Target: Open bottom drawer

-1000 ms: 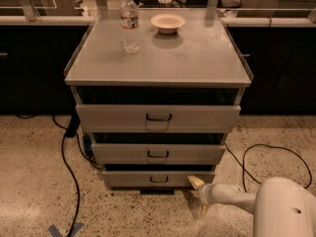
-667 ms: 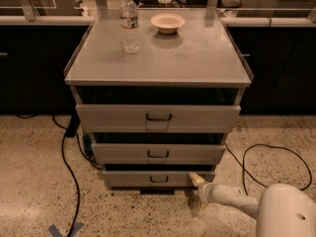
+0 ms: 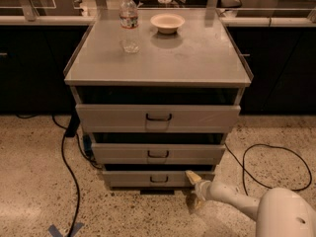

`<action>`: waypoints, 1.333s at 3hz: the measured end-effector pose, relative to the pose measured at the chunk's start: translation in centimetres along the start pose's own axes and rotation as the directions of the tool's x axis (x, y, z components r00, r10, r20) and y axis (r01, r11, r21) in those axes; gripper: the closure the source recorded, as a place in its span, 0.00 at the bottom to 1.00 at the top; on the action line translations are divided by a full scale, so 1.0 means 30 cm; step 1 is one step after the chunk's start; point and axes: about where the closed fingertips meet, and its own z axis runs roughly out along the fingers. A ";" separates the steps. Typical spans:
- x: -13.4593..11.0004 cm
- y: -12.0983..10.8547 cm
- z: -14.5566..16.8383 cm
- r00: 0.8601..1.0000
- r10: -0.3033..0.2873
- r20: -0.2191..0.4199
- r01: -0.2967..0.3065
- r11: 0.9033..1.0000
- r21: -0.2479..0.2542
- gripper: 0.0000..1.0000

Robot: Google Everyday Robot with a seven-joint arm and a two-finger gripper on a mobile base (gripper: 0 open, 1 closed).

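The bottom drawer (image 3: 128, 178) is the slimmest grey front of three in the cabinet, low near the floor, with a small dark bracket handle (image 3: 159, 179) at its centre. Its front stands a little forward of the cabinet body. My gripper (image 3: 193, 189) is at the drawer's right end, to the right of the handle. One fingertip (image 3: 190, 177) reaches up by the drawer's front and another points down toward the floor. My white arm (image 3: 232, 197) comes in from the lower right.
A middle drawer (image 3: 158, 153) and a taller top drawer (image 3: 158, 117) sit above. A water bottle (image 3: 129, 21) and a bowl (image 3: 167, 22) stand on the cabinet top (image 3: 197, 58). Black cables (image 3: 66, 157) run on the speckled floor at left and at right (image 3: 266, 154).
My arm and gripper have shifted slightly left and up, closer to the bottom drawer's right end. The drawers look unchanged.
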 end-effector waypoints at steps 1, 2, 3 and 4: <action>-0.002 -0.036 0.037 1.000 -0.004 0.024 0.003 1.000 0.018 0.00; 0.003 -0.075 0.077 0.999 -0.002 0.042 0.000 0.999 0.039 0.00; -0.013 -0.188 0.140 0.997 -0.041 0.063 0.040 0.999 0.025 0.00; -0.013 -0.188 0.140 0.997 -0.041 0.063 0.040 0.999 0.025 0.00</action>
